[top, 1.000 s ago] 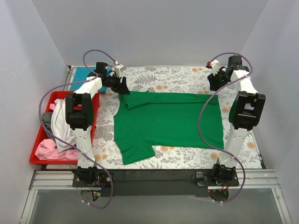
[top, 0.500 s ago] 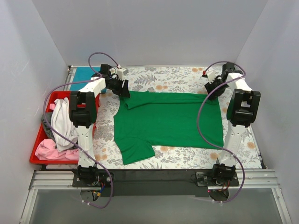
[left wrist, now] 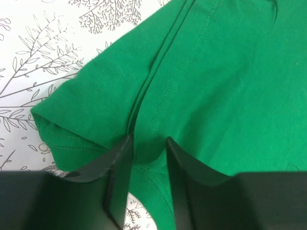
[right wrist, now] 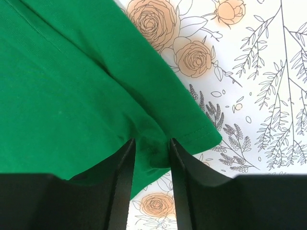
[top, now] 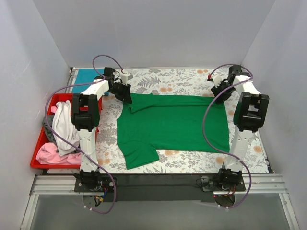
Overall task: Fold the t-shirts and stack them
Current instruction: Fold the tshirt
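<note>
A bright green t-shirt (top: pixel 172 124) lies spread flat on the floral cloth, its far sleeve folded in and its near sleeve out at the front left. My left gripper (top: pixel 125 94) is at the shirt's far left corner. In the left wrist view it (left wrist: pixel 148 143) is closing on a fold of the green t-shirt (left wrist: pixel 216 86) near the sleeve seam. My right gripper (top: pixel 218 95) is at the far right corner. In the right wrist view it (right wrist: pixel 152 143) is closing on the bunched hem corner of the green t-shirt (right wrist: pixel 62 96).
A red tray (top: pixel 37 151) at the left holds white (top: pixel 62 123), pink (top: pixel 50 152) and dark grey (top: pixel 48 125) shirts. A teal-blue shirt (top: pixel 86 75) lies at the far left corner. White walls enclose the table on three sides.
Both grippers have come down onto the shirt's far corners. The right wrist swung down and towards the front onto the hem corner; the left shifted slightly towards the sleeve. The shirt has not moved.
</note>
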Available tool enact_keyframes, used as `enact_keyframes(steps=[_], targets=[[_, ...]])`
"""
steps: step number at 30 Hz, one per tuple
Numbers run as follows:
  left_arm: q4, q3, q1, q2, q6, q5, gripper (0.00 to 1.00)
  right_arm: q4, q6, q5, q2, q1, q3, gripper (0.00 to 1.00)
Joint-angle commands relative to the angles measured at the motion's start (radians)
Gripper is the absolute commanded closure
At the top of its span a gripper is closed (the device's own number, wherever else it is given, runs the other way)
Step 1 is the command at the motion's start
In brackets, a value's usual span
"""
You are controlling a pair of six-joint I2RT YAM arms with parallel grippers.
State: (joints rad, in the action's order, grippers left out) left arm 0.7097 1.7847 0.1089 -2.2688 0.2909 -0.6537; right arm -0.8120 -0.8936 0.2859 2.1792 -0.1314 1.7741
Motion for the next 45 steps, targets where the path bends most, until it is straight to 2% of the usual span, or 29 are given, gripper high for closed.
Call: enact_keyframes(steps=[1, 3, 4, 5, 8, 10, 16, 21, 24, 26, 29, 32, 33, 35, 37, 39, 43, 45], targets=[[0.053, 0.010, 0.005, 0.052, -0.032, -0.009, 0.73, -0.042, -0.030, 0.002, -0.058, -0.008, -0.008, 0.62], [0.074, 0.009, 0.006, 0.055, -0.052, -0.023, 0.79, -0.055, -0.041, -0.004, -0.058, -0.010, -0.010, 0.67], [0.080, 0.007, 0.006, 0.058, -0.059, -0.027, 0.89, -0.059, -0.042, -0.005, -0.058, -0.011, -0.011, 0.68], [0.088, 0.005, 0.008, 0.063, -0.071, -0.037, 0.93, -0.067, -0.045, -0.007, -0.059, -0.011, -0.012, 0.69], [0.100, -0.021, 0.014, 0.097, -0.088, -0.072, 1.00, -0.082, -0.051, -0.001, -0.064, -0.017, -0.016, 0.76], [0.103, -0.042, 0.023, 0.136, -0.114, -0.093, 1.00, -0.090, -0.054, 0.002, -0.070, -0.017, -0.018, 0.82], [0.154, -0.152, 0.077, 0.250, -0.240, -0.139, 1.00, -0.108, -0.068, 0.010, -0.094, -0.017, -0.036, 0.91], [0.236, -0.275, 0.126, 0.304, -0.386, -0.112, 1.00, -0.113, -0.102, -0.008, -0.113, -0.019, -0.080, 0.99], [0.273, -0.333, 0.152, 0.330, -0.502, -0.063, 1.00, -0.113, -0.114, -0.022, -0.122, -0.020, -0.097, 0.99], [0.283, -0.370, 0.160, 0.338, -0.551, -0.044, 0.82, -0.115, -0.128, -0.028, -0.130, -0.020, -0.117, 0.99], [0.310, -0.352, 0.153, 0.336, -0.576, -0.034, 0.69, -0.112, -0.153, -0.033, -0.140, -0.020, -0.148, 0.99], [0.338, -0.245, 0.133, 0.302, -0.533, -0.119, 0.55, -0.111, -0.157, -0.034, -0.141, -0.020, -0.153, 0.99], [0.332, -0.219, 0.133, 0.275, -0.476, -0.153, 0.51, -0.111, -0.157, -0.033, -0.139, -0.020, -0.151, 0.99], [0.297, -0.165, 0.141, 0.258, -0.387, -0.179, 0.47, -0.111, -0.160, -0.036, -0.139, -0.020, -0.153, 0.99], [0.156, -0.162, 0.152, 0.247, -0.215, -0.179, 0.46, -0.110, -0.163, -0.039, -0.137, -0.022, -0.150, 0.99], [0.026, -0.150, 0.169, 0.230, -0.129, -0.144, 0.43, -0.111, -0.162, -0.034, -0.136, -0.025, -0.136, 0.99], [-0.044, -0.059, 0.205, 0.135, 0.031, -0.123, 0.35, -0.113, -0.157, -0.028, -0.125, -0.025, -0.119, 0.99], [-0.067, -0.013, 0.210, 0.080, 0.063, -0.101, 0.31, -0.113, -0.156, -0.030, -0.122, -0.025, -0.113, 0.99]])
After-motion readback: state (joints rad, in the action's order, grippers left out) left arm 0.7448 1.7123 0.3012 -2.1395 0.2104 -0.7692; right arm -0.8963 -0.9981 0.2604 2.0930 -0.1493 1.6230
